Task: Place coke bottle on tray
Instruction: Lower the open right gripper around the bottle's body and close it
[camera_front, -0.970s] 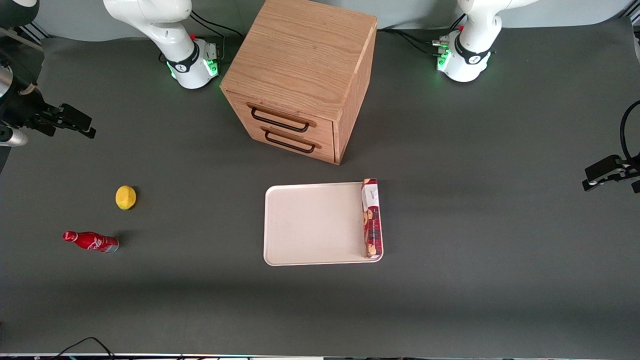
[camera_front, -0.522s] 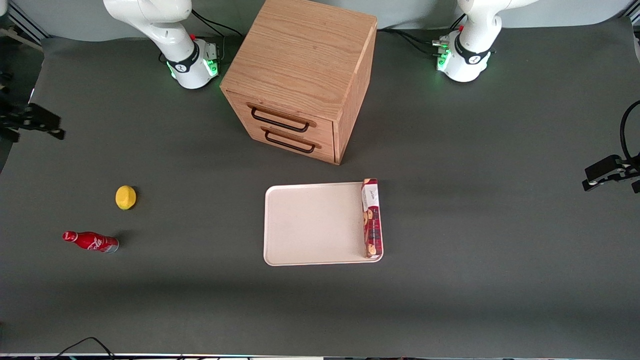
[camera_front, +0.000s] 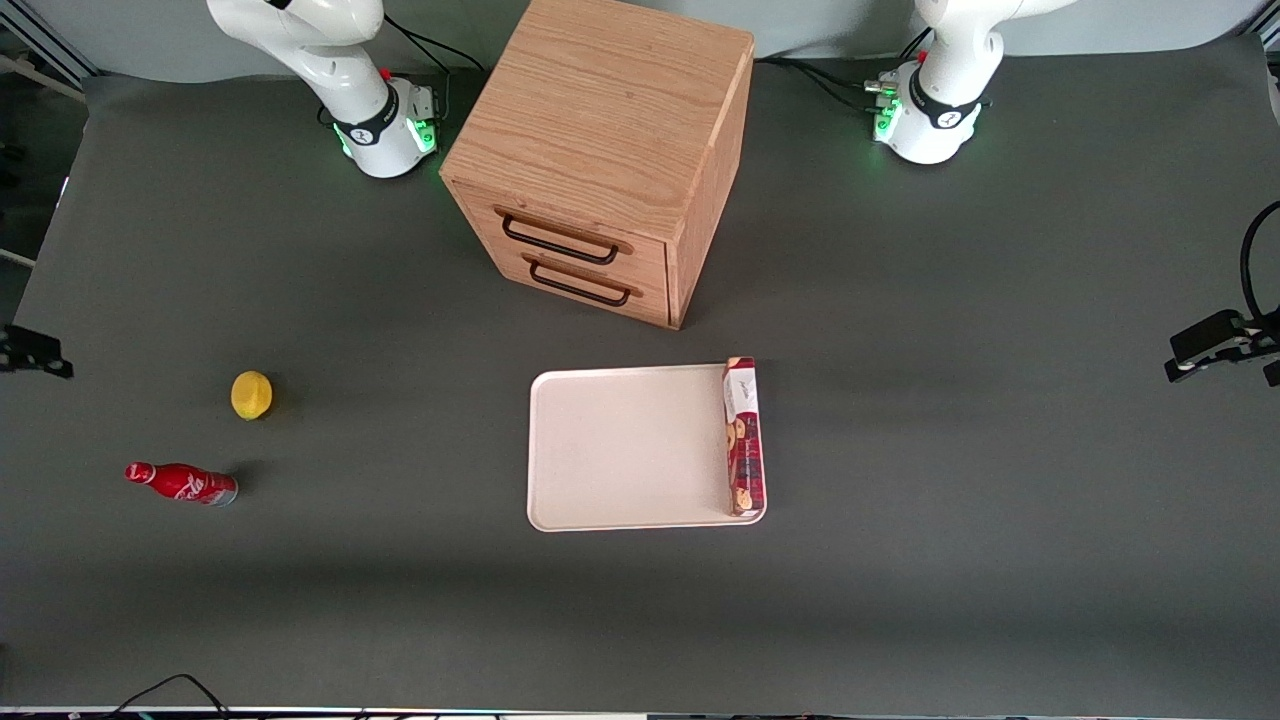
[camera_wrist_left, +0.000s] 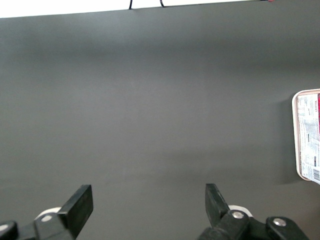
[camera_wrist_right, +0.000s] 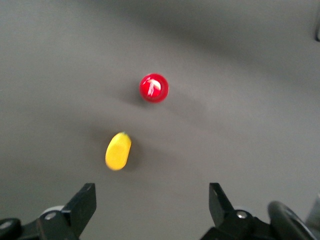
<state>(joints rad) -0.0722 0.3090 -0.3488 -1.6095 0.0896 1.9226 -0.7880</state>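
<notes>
The small slim red coke bottle (camera_front: 181, 484) with white script, a red cap and a silvery base stands on the dark grey table (camera_front: 960, 420) toward the working arm's end, well apart from the flat cream-white rectangular tray (camera_front: 625, 450) with rounded corners and a low rim. In the right wrist view the bottle (camera_wrist_right: 154, 88) shows from straight above as a round red cap, so it is upright. A small yellow lemon (camera_front: 251, 395) sits near it, farther from the front camera than the bottle, the 2 not touching; it shows in the wrist view too (camera_wrist_right: 118, 150).

The right arm's black two-finger gripper (camera_wrist_right: 152, 205) hangs high above the table near the lemon and bottle, its 2 fingers (camera_wrist_right: 84, 204) spread wide apart and holding nothing. In the front view only a dark tip of it (camera_front: 32, 352) shows at the frame's edge, at the working arm's end of the table.

A flat red biscuit box (camera_front: 742, 436) lies on the tray along the short edge nearest the parked arm's end — the remaining tray surface is bare. A light oak 2-drawer cabinet (camera_front: 600, 150) with dark wire handles stands farther from the front camera than the tray, its drawer fronts facing the tray; both drawers are shut.
</notes>
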